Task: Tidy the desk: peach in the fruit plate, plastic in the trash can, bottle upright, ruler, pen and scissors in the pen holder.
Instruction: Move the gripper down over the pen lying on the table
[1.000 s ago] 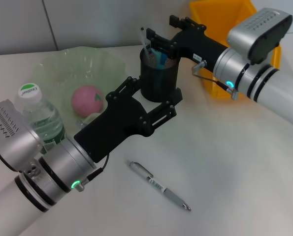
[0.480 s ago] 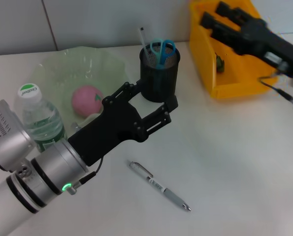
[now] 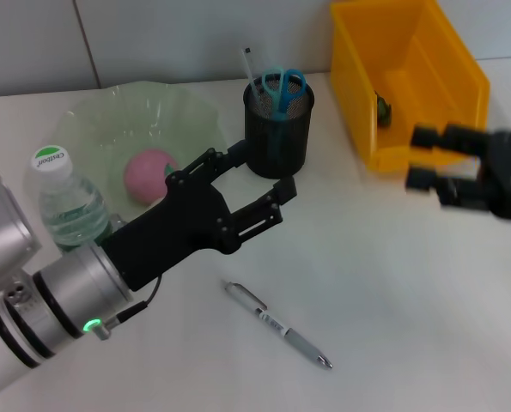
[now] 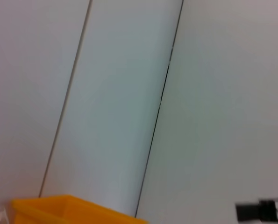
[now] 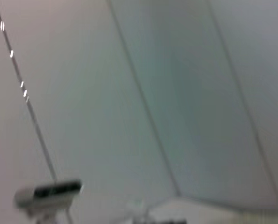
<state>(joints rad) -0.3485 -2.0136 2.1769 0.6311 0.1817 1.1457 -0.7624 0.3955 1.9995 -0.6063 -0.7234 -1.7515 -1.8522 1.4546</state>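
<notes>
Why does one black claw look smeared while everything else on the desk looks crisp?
In the head view, the right gripper is motion-blurred beside the yellow bin; the left gripper, pen and pen holder are sharp. The right wrist view is also soft, showing streaked wall panels and a grey camera-like device.

Even soft light, motion-blurred right tool [image 3: 420,159]

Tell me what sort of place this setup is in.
Probably an office-style desk staged for a tidying test: a white tabletop against a plain panelled wall, a mesh pen holder with scissors, a loose pen, a water bottle and a yellow bin.
</notes>
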